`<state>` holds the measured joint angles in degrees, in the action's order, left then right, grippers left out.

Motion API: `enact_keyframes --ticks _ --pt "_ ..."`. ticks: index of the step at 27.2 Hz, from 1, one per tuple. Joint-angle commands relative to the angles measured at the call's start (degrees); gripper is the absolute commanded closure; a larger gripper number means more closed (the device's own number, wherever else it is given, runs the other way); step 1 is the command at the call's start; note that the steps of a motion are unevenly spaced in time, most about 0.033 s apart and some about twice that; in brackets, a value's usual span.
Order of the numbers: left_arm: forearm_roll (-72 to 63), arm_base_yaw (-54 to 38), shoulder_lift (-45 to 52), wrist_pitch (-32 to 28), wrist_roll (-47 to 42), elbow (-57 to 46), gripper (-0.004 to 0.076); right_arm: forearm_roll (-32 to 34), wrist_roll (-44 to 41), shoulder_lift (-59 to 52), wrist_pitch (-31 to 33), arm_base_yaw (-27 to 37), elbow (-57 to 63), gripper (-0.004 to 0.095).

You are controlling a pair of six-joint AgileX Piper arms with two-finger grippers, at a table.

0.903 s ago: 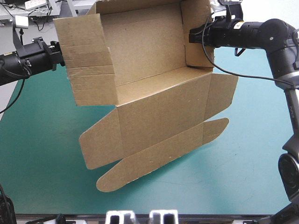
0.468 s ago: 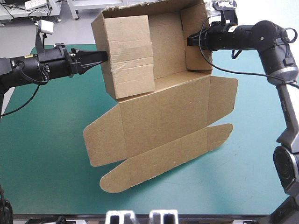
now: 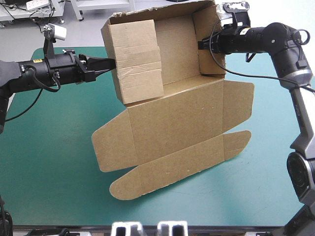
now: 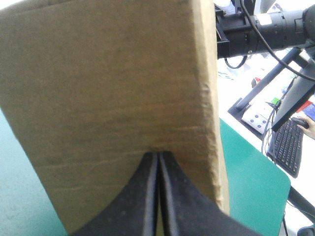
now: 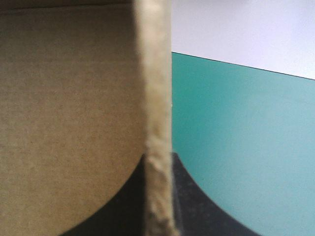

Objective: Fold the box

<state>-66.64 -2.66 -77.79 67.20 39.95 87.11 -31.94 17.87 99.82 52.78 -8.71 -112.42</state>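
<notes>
We see the brown box [image 3: 172, 123] held up over the middle of the worktop [image 3: 49, 162] with its teal-green cover. The tray part is up high, tipped so we can look inside. The lid hangs down flat below it. We cannot tell if the lowest flap touches the cover. The right end effector [image 3: 201, 43] is clamped on the right wall, with the board's edge between its black fingers [image 5: 194, 211]. The left end effector [image 3: 109, 62] has its fingers pressed together, and its tip touches the folded-in left wall.
</notes>
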Motion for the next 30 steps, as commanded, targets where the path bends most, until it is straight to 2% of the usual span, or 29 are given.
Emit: enact_keyframes --ticks 1,7,10,17,21,25,28,30 --pt "-3.5 0.5 1.6 0.4 -0.3 1.7 0.0642 -2.7 -1.3 -2.8 -5.0 0.0 -1.7 0.0913" --pt "-4.9 0.5 1.6 1.8 -0.3 1.7 0.0353 -2.2 -1.3 -2.7 -5.9 0.0 -1.7 0.0909" --pt "-8.0 0.5 1.6 1.8 -0.6 1.7 0.0293 -2.2 -1.3 -2.3 -5.9 0.0 -1.7 0.0909" --pt "-5.3 0.5 1.6 -1.2 -0.7 1.7 0.0295 0.8 -2.5 -2.2 -5.9 -2.8 -1.7 0.0909" --pt "2.8 0.5 1.6 -5.7 -6.8 1.7 0.0326 3.4 -3.7 -2.2 -5.9 -5.4 -1.7 0.0909" --pt "11.7 0.5 1.6 -7.8 -10.4 1.7 0.0352 5.6 -5.1 -2.3 -5.9 -8.4 -1.7 0.0909" --pt "21.4 0.5 1.5 -12.1 -16.3 1.6 0.0402 9.1 -7.9 -3.6 -5.7 -11.5 -1.7 0.0909" --pt "22.6 0.5 0.6 -13.8 -17.4 1.6 0.0423 10.0 -9.3 -5.3 -5.7 -13.4 -1.7 0.0909"
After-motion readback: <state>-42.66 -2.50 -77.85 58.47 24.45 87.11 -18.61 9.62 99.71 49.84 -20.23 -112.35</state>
